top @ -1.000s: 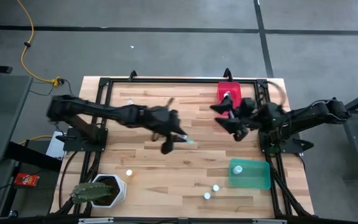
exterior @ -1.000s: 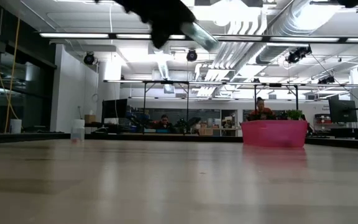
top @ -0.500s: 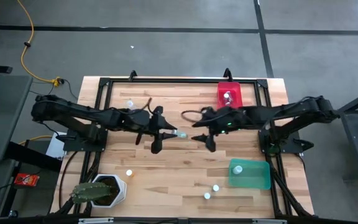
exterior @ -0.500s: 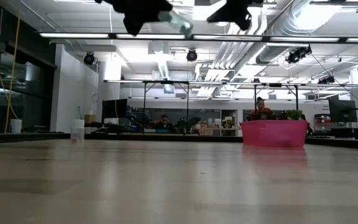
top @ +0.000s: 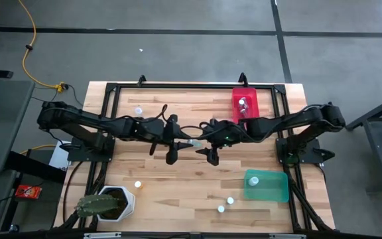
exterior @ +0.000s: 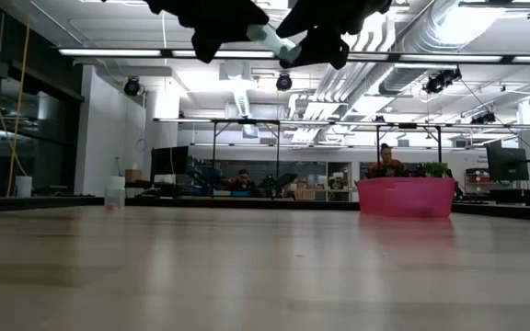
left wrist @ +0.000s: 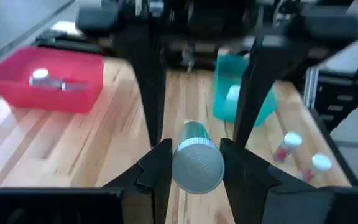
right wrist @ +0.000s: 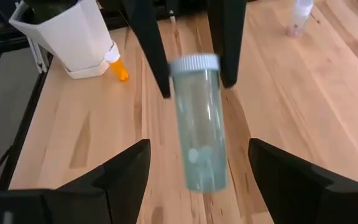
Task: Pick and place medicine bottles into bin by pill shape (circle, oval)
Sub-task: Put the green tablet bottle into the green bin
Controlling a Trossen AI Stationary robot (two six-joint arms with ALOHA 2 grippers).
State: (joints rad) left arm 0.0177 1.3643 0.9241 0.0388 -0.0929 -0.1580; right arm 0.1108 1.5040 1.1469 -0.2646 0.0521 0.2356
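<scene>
Medicine bottle (top: 192,142), clear-bodied with a white cap, is hanging in the air above the middle of the wooden surface (top: 197,179), lying roughly level between the two arms. The left pincer (top: 176,141) is gripping it at the capped end: in the left wrist view the white cap (left wrist: 197,167) is sitting squeezed between the two dark fingers (left wrist: 156,169), with the body pointing away toward the other arm. The right pincer (top: 207,143) is meeting it from the opposite side, its fingers (right wrist: 126,174) spread wide to either side of the bottle's body (right wrist: 199,121) and not touching it; a few small pills are showing through the clear wall near the bottom end. In the low view the bottle (exterior: 270,39) is sitting high over the surface, tilted, between the two dark pincers.

Elsewhere, a red bin (top: 244,101) at the far right side is holding a bottle, and a teal bin (top: 267,187) at the near right is holding another. Two loose bottles (top: 225,204) are standing just left of the teal bin, one more (top: 137,184) is standing beside the white plant pot (top: 115,200), and another (top: 138,110) is sitting near the far left edge
</scene>
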